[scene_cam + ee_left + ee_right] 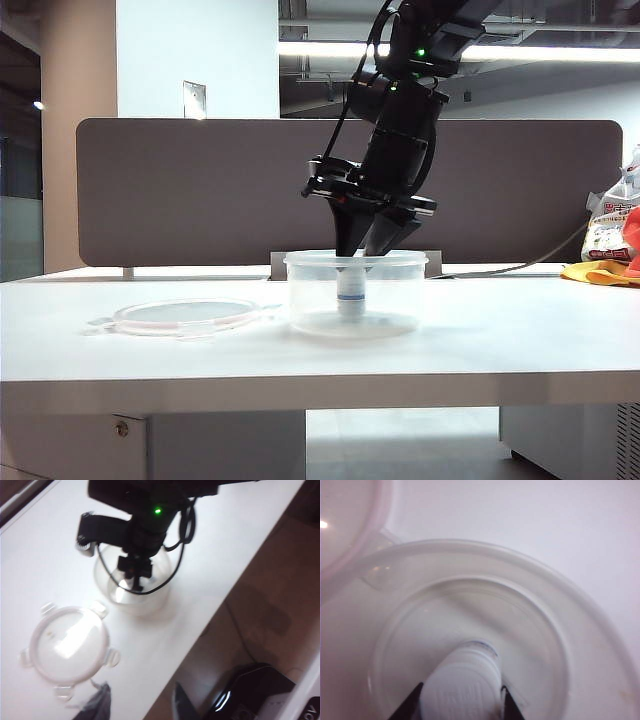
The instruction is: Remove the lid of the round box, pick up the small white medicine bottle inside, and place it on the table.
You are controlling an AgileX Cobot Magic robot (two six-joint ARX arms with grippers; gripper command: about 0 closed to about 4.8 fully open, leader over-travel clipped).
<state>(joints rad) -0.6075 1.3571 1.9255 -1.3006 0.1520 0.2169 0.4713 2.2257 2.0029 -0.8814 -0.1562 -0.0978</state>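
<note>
Right end effector [461, 707] inside round box [355, 294], fingers flanking small white medicine bottle [462, 685]; grip unclear.

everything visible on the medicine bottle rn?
Small white plastic medicine bottle with a white cap and a blue band on its label. It stands upright on the floor of the clear round box. The right hand reaches in from above, one finger on either side of the cap.

The round box [355, 292], a clear straight-sided tub, stands open near the middle of the white table [500, 340]. The small white medicine bottle [351, 293] stands upright inside it. The lid [185, 316] lies flat just left of the tub.
</note>
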